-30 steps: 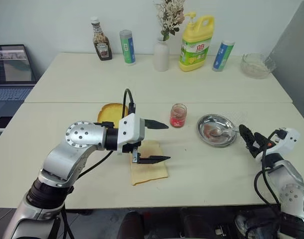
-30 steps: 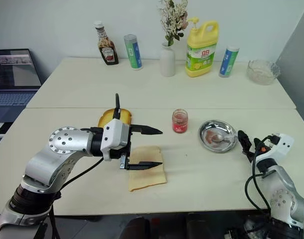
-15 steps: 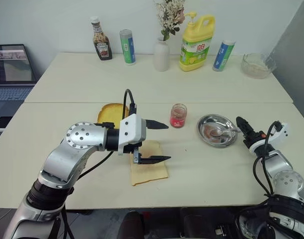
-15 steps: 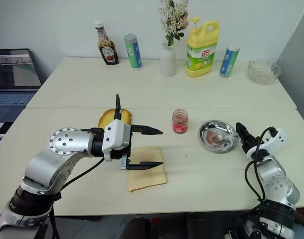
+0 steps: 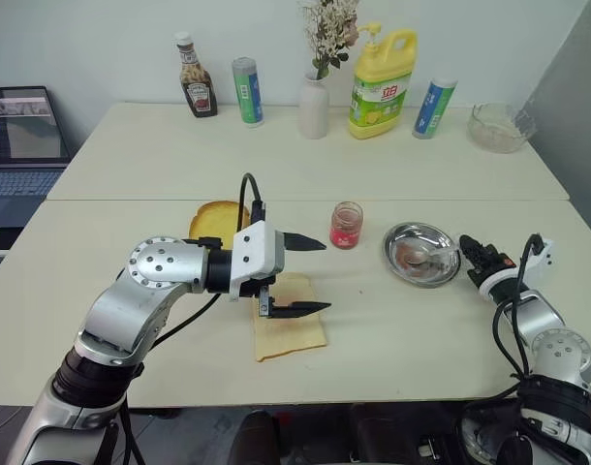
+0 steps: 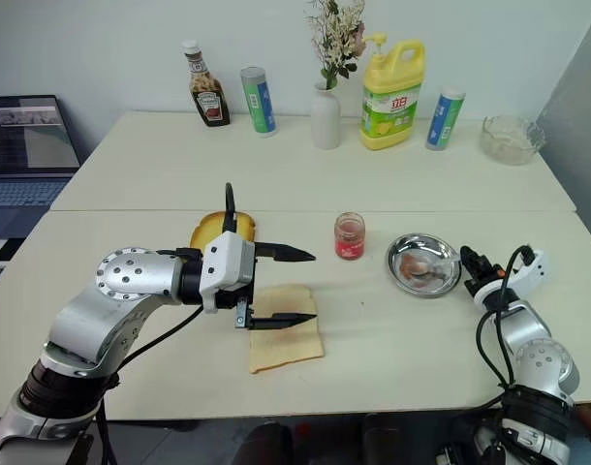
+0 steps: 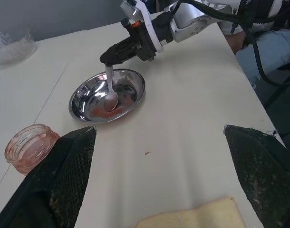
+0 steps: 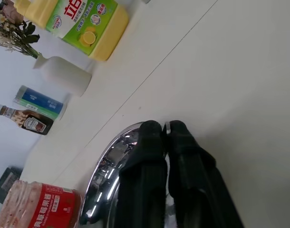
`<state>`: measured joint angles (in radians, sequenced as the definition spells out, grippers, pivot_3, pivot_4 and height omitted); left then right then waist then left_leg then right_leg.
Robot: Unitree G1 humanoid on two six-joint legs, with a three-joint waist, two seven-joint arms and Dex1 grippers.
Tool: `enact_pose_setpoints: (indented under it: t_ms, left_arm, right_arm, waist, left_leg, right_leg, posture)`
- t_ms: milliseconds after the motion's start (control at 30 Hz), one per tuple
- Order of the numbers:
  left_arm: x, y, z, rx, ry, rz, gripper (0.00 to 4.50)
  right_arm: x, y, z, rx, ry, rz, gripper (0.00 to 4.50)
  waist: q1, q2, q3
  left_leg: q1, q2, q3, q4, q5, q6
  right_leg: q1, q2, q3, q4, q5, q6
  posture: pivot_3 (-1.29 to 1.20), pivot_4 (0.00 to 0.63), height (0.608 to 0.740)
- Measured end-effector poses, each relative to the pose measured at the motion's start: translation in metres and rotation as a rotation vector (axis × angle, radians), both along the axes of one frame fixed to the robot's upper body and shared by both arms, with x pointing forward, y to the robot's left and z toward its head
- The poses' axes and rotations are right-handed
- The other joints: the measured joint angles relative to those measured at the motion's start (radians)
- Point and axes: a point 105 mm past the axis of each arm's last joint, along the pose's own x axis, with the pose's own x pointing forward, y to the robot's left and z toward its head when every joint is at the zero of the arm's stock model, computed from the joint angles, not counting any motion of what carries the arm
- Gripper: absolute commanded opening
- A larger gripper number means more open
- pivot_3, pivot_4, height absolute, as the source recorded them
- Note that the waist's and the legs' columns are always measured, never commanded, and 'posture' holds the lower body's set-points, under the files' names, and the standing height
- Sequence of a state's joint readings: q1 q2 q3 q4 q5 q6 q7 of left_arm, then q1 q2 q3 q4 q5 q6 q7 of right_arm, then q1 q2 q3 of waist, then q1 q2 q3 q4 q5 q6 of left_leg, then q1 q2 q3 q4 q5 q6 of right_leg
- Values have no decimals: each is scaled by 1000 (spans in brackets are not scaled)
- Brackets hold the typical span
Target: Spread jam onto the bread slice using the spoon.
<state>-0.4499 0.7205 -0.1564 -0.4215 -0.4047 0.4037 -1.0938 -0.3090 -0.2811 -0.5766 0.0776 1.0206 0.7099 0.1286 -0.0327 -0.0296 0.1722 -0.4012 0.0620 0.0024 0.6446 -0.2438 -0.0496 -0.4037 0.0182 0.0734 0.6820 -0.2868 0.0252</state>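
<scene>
The spoon [image 7: 110, 91] lies with its bowl in the round steel dish [image 5: 390, 254], handle slanting up over the right rim. My right gripper [image 5: 465, 244] is at that rim, level, shut on the handle's end; in the right wrist view its fingers [image 8: 152, 135] are pressed together. The jam [image 5: 347, 224] is in the dish, with only remains in a small glass jar left of it. The bread slice [image 5: 291, 329] lies flat near the table's front, with a reddish smear. My left gripper [image 5: 326, 275] hovers open well above it, pointing right, holding nothing.
A thicker golden slice [image 5: 216, 221] lies behind the left gripper. Along the far table stand a sauce bottle [image 5: 196, 89], two canisters [image 5: 246, 91], a vase [image 5: 313, 107], a yellow detergent bottle [image 5: 382, 82] and a glass bowl [image 5: 501, 126]. A laptop [image 5: 19, 136] sits far left.
My right gripper has moved in to the dish's right rim, rolled, and gone from open to shut on the spoon's handle. The left arm has stayed put.
</scene>
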Motion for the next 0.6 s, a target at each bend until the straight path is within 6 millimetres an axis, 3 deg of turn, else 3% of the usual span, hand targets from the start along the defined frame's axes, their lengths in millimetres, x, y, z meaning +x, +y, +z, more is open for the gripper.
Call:
enact_pose_setpoints:
  t_ms: [333,600]
  left_arm:
    - [5,1,-1,-12,6,36,4500]
    - [23,34,-4,-62,55,251,4500]
  right_arm:
    - [-3,-5,3,0,-1,2,31]
    - [-16,-5,50,-79,-133,35,31]
  waist:
    - [0,0,0]
    - [-1,1,1]
  left_leg:
    - [0,0,0,0,0,0]
    - [0,0,0,-1,0,0]
  right_leg:
    - [0,0,0,0,0,0]
    - [-1,0,0,0,0,0]
  posture:
    - [0,150,740]
    - [0,150,740]
